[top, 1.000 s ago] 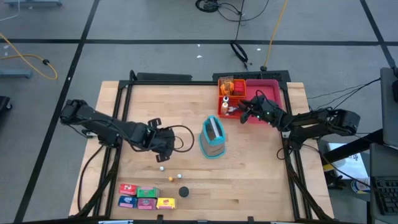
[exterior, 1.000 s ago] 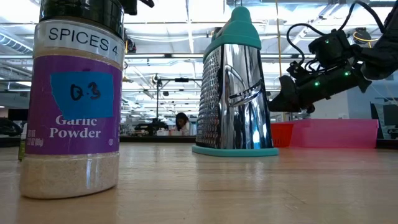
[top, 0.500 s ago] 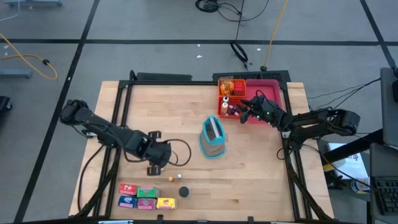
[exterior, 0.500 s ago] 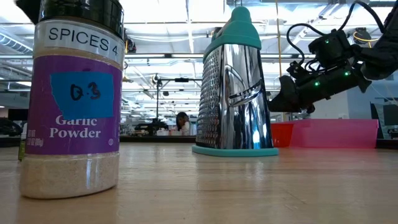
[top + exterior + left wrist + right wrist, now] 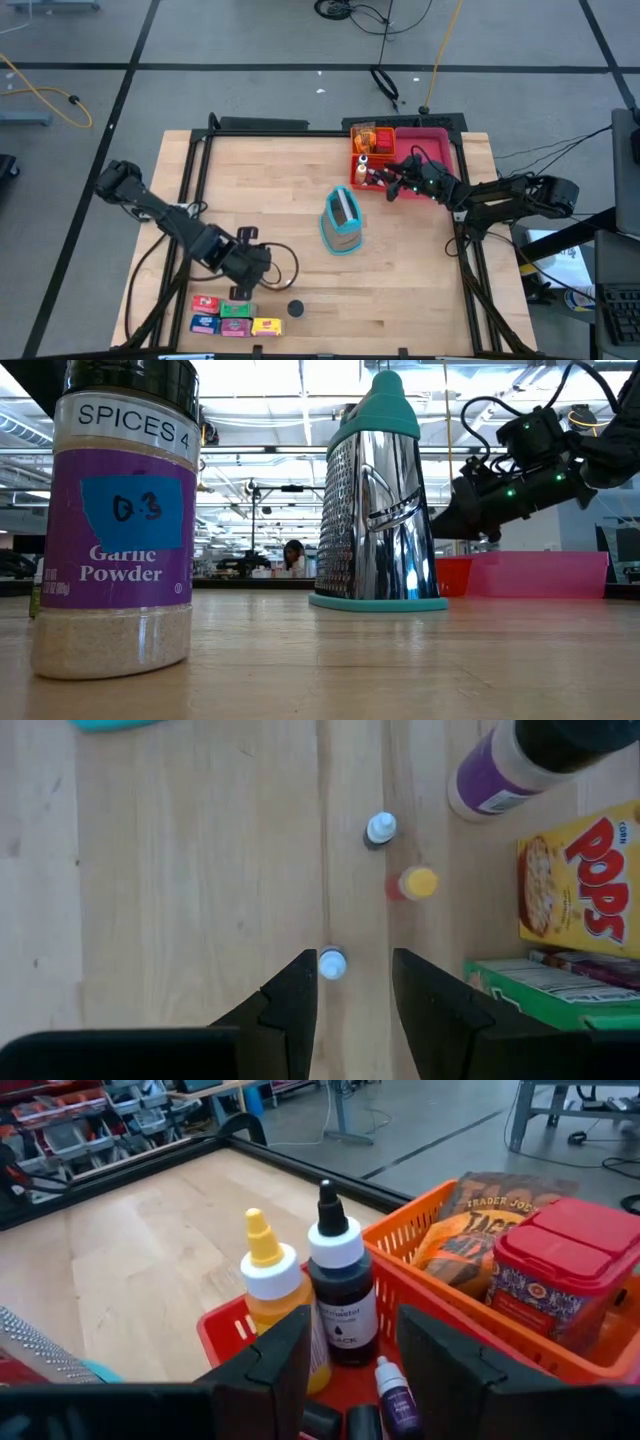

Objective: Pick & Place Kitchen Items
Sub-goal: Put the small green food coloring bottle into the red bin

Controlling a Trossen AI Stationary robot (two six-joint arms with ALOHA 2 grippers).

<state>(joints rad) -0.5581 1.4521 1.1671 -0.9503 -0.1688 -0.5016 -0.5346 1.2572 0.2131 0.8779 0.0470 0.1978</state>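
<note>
One wooden table (image 5: 420,290) carries one steel grater (image 5: 342,222) at its middle and one pink tray (image 5: 432,147) with one orange basket (image 5: 366,135) at the far edge. Five small boxes (image 5: 236,319) sit at the near edge beside one garlic powder jar (image 5: 125,510). Three tiny bottles (image 5: 382,828) stand near them; the left gripper (image 5: 352,982), part open, hovers above one. The right gripper (image 5: 348,1345), part open and empty, hovers over the red basket's two dropper bottles (image 5: 340,1295).

Upright grater (image 5: 342,221) (teal-trimmed), pink tray (image 5: 440,150)
</note>
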